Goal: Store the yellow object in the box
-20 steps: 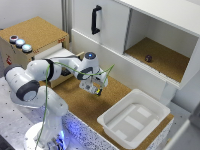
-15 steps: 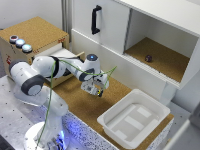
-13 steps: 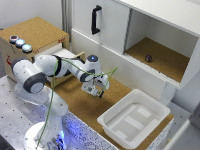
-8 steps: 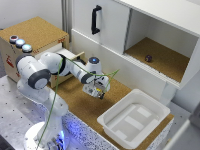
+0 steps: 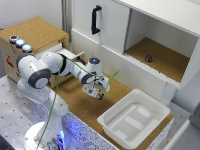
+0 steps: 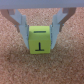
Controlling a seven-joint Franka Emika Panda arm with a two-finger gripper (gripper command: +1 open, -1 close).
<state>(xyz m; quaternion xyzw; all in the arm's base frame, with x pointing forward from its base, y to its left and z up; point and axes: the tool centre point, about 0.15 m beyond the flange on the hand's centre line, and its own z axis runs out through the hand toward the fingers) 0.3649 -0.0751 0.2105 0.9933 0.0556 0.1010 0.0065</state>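
A white Franka arm reaches across a cork-covered surface (image 5: 75, 102), its gripper (image 5: 100, 93) hanging low over the cork just beside a white cabinet (image 5: 112, 27) with a black handle (image 5: 95, 19). In the wrist view, the gripper's two fingers (image 6: 21, 24) stand on either side of the yellow object (image 6: 40, 41), a small cube marked with a dark T-like sign on its facing side. The fingers press against the cube's flanks, pinching it, and the cube sits at or just above the cork; which of the two cannot be told. In the exterior view the cube is just a small yellow patch between the fingers. The box (image 5: 152, 104), a shallow white tub with a wide rim, lies on the cork toward the exterior view's right, near the gripper but apart from it. A small dark ball (image 5: 148, 58) rests inside the open cabinet shelf. A brown cork-topped box (image 5: 35, 32) with coloured buttons (image 5: 20, 43) stands at the exterior view's left
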